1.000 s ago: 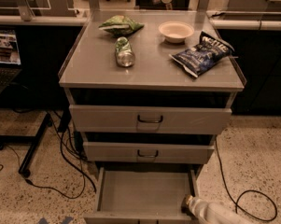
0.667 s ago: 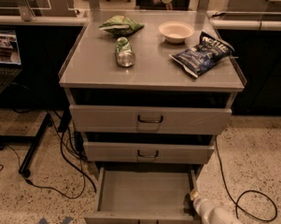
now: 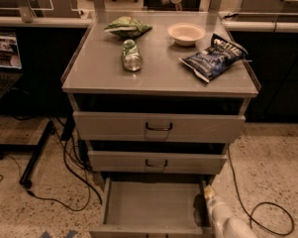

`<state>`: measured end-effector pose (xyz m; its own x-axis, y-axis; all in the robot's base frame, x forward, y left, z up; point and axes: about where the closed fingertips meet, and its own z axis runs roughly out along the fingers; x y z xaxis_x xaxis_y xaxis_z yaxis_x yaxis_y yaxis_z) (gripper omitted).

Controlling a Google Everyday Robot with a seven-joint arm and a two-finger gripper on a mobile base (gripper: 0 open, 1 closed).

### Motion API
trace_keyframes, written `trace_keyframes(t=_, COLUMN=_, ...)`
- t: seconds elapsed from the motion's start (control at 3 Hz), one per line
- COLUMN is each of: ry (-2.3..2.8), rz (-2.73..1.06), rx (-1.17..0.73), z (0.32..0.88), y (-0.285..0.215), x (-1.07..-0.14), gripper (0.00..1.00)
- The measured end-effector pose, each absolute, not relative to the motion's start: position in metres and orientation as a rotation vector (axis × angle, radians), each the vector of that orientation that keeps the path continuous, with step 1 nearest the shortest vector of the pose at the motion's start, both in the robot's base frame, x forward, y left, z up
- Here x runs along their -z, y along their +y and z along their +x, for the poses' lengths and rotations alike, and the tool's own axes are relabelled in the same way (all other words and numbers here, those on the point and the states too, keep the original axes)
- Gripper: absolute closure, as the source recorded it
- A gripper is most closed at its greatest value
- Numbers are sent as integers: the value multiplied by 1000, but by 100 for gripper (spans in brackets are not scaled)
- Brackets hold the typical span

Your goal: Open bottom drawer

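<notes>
The bottom drawer (image 3: 153,205) sits at 6 o'clock in the view, lowest of the three in the grey cabinet (image 3: 158,81). It is pulled far out, so its plain grey inside lies uncovered. Its front reaches the lower edge of the view and its handle is not seen. Compared with one second ago, the drawer has hardly moved; it was already out by about the same amount. What has changed is the gripper (image 3: 211,202), which has shifted a little toward 12 o'clock and now lies against the right wall of the drawer, at the 3 o'clock side of it. I judge that the opening is in effect done, and what remains is only to take the arm away without pushing the drawer back.

The pale arm comes in from 5 o'clock, low over the floor, and points up toward the drawer's right back corner. The gripper holds nothing; whether it is released, I cannot tell.

Above, the middle drawer (image 3: 156,161) and the top drawer (image 3: 158,127) are closed. On the cabinet top lie a green bag (image 3: 127,27), a crushed can (image 3: 131,56), a bowl (image 3: 186,33) and a blue chip bag (image 3: 213,57).
</notes>
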<state>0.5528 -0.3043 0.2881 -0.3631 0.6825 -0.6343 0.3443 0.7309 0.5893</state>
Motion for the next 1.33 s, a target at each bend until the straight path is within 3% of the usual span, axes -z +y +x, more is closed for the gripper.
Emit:
trace_keyframes(t=1.0, ry=1991, rz=787, rx=-445, z=550, y=-304, x=-282, gripper=17)
trace_keyframes(t=1.33, ry=1991, rz=787, rx=-445, z=550, y=-304, x=-282, gripper=0)
